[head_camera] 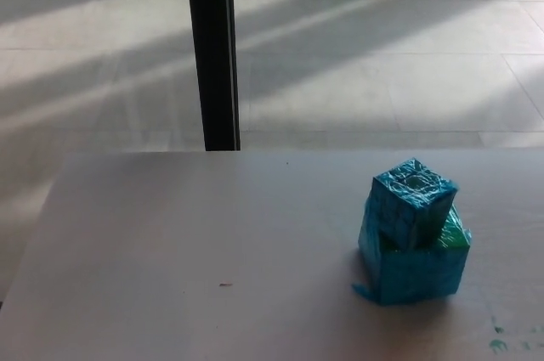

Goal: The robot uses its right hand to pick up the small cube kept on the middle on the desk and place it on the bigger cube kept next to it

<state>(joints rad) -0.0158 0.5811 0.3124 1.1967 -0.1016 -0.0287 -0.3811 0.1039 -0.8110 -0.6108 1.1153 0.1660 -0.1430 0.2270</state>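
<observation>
In the head view a small blue cube (411, 201) rests on top of a bigger blue cube (416, 270), sitting toward its left side. A green patch shows on the bigger cube's top right corner. Both stand on the grey desk (187, 242), right of its middle. Neither of my hands shows in the picture.
A black post (212, 51) rises behind the desk's far edge, left of centre. Beyond it lies a tiled floor with bands of sunlight. Small green marks (497, 344) dot the desk near the lower right corner, and a tiny dark speck (224, 284) lies left of the cubes.
</observation>
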